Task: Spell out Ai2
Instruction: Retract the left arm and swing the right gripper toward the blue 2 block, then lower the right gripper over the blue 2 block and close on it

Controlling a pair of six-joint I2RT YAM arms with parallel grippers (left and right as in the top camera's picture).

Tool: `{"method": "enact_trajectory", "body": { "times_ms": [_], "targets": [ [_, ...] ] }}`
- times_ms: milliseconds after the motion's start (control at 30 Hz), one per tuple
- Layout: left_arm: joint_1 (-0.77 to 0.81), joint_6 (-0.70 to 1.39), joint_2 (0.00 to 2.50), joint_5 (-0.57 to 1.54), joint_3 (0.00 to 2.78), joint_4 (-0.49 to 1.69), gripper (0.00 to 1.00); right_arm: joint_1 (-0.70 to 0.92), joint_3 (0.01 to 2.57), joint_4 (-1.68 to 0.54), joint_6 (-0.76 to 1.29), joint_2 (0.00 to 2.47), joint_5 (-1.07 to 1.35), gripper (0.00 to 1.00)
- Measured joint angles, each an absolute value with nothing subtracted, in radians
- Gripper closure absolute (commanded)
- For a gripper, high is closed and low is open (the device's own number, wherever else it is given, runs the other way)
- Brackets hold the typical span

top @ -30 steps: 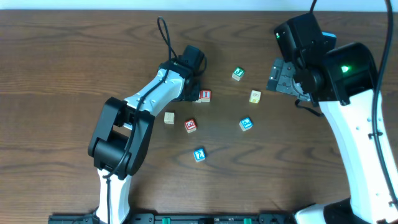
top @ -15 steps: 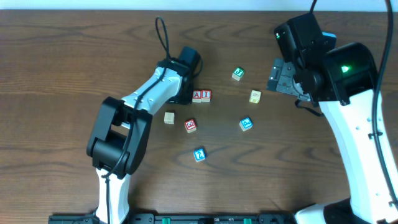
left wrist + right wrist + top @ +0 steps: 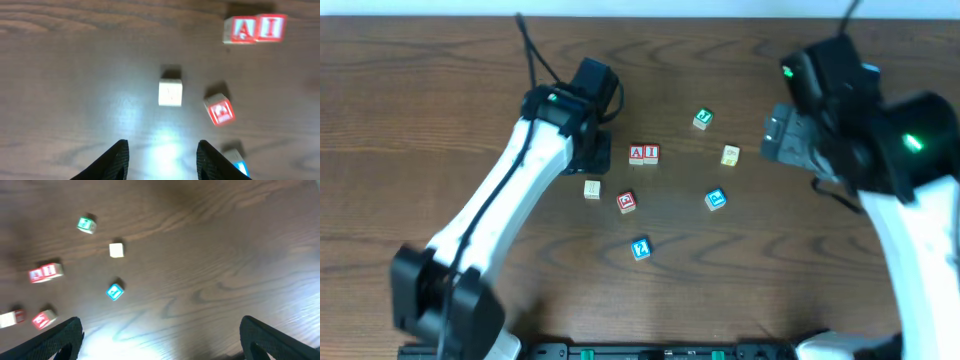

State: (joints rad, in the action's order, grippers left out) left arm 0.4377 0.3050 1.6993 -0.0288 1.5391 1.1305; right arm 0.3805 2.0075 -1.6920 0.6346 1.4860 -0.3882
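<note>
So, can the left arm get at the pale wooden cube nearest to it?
Probably yes: the left gripper is open and empty, with only bare wooden table before the pale wooden cube.

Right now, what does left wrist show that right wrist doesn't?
Left wrist only: the lower blue block at its bottom edge, and the left gripper, jaws open. Right wrist only: the green block, the tan block below it, the upper blue block. Both: the A-I pair and the red block. The plain block may be the blurred one at right wrist's left edge; cannot tell.
</note>
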Motion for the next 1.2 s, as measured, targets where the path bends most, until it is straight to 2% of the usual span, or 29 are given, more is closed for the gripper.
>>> {"method": "enact_trajectory", "body": {
  "times_ms": [200,367,400,467,500,600,733,867,1200],
  "targets": [
    [0.487,0.368,1.549,-0.038,1.539,1.227,0.52,0.381,2.009,-1.696,0.534,1.353,-0.339,0.01],
    [0.502,0.457,1.343,-0.097,1.539,1.287,0.42,0.381,2.008,-1.695,0.294,1.343,-0.147,0.01],
    [0.502,0.468,1.296,-0.106,1.539,1.294,0.34,0.384,2.001,-1.694,0.205,1.347,-0.086,0.01],
    [0.503,0.498,1.164,-0.135,1.540,1.309,0.08,0.399,1.982,-1.689,0.075,1.352,0.001,0.01],
    [0.503,0.496,1.129,-0.142,1.540,1.312,0.04,0.403,1.975,-1.684,0.047,1.353,0.020,0.01],
    [0.503,0.508,1.010,-0.159,1.541,1.327,0.04,0.411,1.940,-1.637,0.022,1.353,0.078,0.01],
    [0.503,0.511,0.882,-0.173,1.544,1.370,0.05,0.461,1.870,-1.626,0.130,1.353,0.033,0.01],
    [0.503,0.513,0.816,-0.205,1.547,1.422,0.05,0.622,1.728,-1.593,0.220,1.349,-0.070,0.05],
    [0.502,0.514,0.800,-0.229,1.547,1.485,0.05,0.916,1.276,-1.303,0.385,1.299,-0.109,0.01]
  ]
}}
